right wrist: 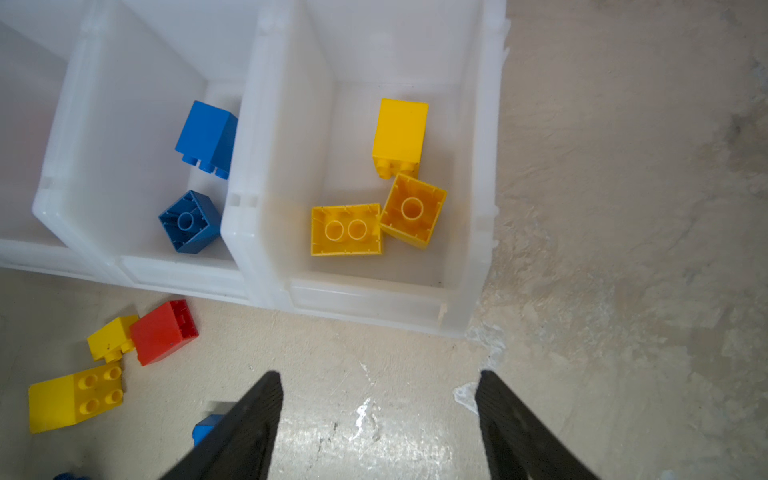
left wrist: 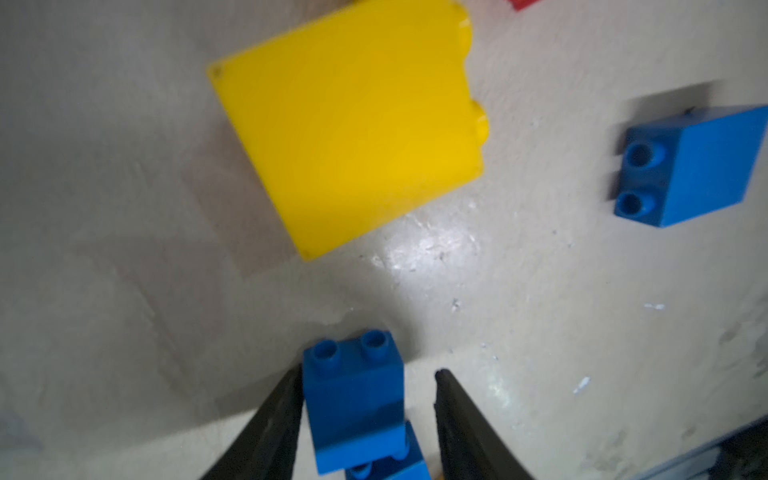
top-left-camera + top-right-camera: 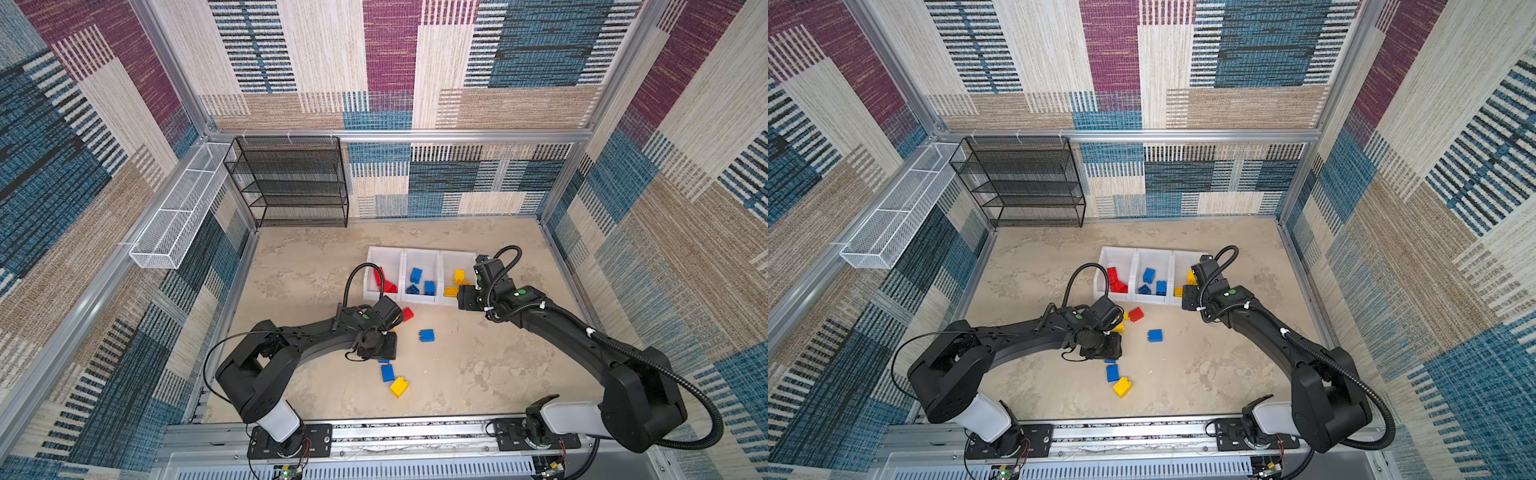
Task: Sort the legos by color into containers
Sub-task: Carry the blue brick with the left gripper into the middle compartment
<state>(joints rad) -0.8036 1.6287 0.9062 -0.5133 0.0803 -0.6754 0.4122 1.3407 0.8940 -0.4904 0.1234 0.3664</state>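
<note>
While colour-sorted legos [image 3: 415, 275] sit in the containers [image 3: 402, 266] in both top views, others lie loose on the tabletop [image 3: 478, 374] before them. Left wrist: left tool [image 2: 370, 374] straddles blue lego [image 2: 353, 395], one jaw touching, other apart, unclamped. Right wrist: right tool [image 1: 380, 374] gaping, empty, facing yellow container [image 1: 478, 166].

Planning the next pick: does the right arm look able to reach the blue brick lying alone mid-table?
Likely yes: the right pincer is open and empty, and only bare table lies between it and the blue brick.
</note>
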